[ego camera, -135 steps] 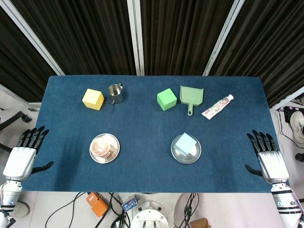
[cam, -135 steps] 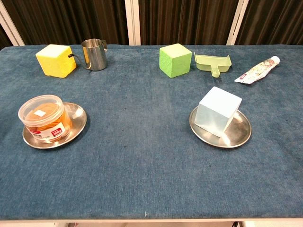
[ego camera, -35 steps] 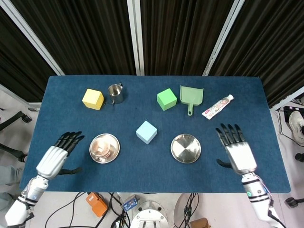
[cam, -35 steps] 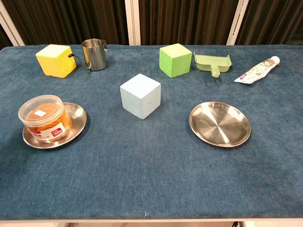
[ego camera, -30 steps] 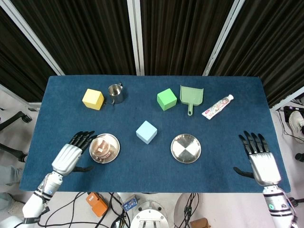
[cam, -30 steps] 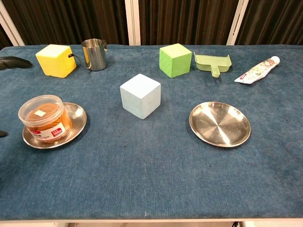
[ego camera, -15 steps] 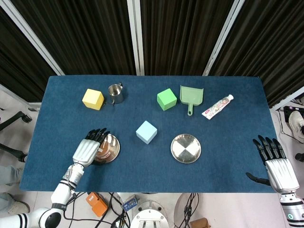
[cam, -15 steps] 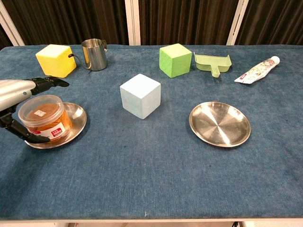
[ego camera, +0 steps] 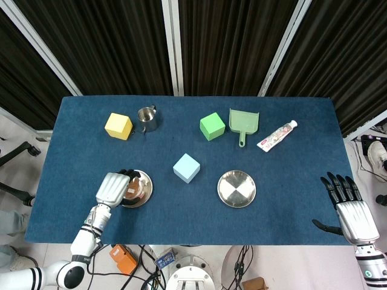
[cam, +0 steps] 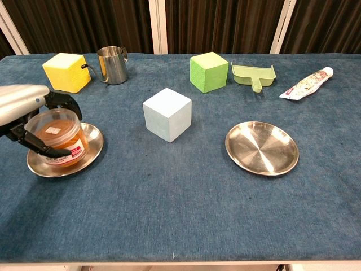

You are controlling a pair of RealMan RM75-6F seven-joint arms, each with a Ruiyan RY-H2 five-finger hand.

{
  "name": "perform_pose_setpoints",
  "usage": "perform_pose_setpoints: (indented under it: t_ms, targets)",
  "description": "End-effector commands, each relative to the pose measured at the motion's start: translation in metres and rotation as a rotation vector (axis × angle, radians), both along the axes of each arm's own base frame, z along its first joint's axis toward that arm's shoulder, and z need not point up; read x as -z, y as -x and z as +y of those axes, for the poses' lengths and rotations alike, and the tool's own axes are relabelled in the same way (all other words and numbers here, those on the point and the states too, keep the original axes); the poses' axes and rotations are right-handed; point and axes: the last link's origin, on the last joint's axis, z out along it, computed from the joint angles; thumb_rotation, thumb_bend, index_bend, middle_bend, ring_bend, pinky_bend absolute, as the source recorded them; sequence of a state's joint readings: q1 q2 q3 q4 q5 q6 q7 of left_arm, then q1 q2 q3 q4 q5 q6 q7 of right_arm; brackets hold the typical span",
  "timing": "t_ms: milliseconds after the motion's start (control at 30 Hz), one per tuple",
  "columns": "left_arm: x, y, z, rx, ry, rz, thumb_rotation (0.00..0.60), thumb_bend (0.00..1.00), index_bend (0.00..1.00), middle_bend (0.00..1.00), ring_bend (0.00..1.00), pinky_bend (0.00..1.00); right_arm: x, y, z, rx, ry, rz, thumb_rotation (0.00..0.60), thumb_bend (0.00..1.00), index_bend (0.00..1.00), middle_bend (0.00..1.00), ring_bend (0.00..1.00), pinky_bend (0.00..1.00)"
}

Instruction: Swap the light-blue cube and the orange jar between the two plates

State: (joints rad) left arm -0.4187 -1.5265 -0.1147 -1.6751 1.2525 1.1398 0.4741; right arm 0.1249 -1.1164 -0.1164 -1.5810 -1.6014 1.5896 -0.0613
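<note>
Fingers of my left hand point(cam: 25, 116) are wrapped around the orange-filled clear plastic jar point(cam: 58, 137) on its round steel plate point(cam: 90, 148), the light-blue cube point(cam: 167, 114) waits on the cloth between plates, the other steel plate point(cam: 262, 148) sits bare, and my right hand point(ego camera: 352, 211) hangs spread, holding nothing.

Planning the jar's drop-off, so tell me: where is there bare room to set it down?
The right plate is bare. The cloth between it and the light-blue cube is free, as is the whole near strip. The back row is crowded: yellow cube, steel cup, green cube, dustpan, tube. The left hand grips the orange jar.
</note>
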Motion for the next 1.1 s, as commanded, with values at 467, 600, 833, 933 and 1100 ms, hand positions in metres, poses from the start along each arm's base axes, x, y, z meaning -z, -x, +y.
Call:
perform_pose_setpoints:
  t_ms: [467,600,833,933,1100]
  targets:
    - [0.076,-0.138,-0.03,0.312,0.159,-0.097,0.6,0.27,0.49,0.46,0.49,0.62,-0.003,0.003,-0.003,0.022,-0.001,-0.016,0.481,0.21,0.0,0.0,0.0,0.0]
    - [0.098,-0.155,-0.032,0.342,0.149,-0.086,0.6,0.26,0.47,0.44,0.47,0.6,-0.004,0.005,-0.005,0.03,-0.013,-0.018,0.481,0.21,0.0,0.0,0.0,0.0]
    - [0.108,-0.157,-0.033,0.343,0.178,-0.061,0.6,0.04,0.14,0.1,0.07,0.22,-0.005,0.006,-0.005,0.035,-0.028,-0.024,0.483,0.21,0.0,0.0,0.0,0.0]
    - [0.101,-0.16,-0.034,0.343,0.196,-0.092,0.6,0.0,0.1,0.04,0.01,0.18,-0.006,0.006,-0.005,0.038,-0.025,-0.028,0.481,0.21,0.0,0.0,0.0,0.0]
    - [0.073,-0.175,-0.034,0.359,0.225,-0.209,0.588,0.0,0.07,0.02,0.0,0.15,-0.007,0.007,-0.003,0.043,-0.026,-0.031,0.481,0.21,0.0,0.0,0.0,0.0]
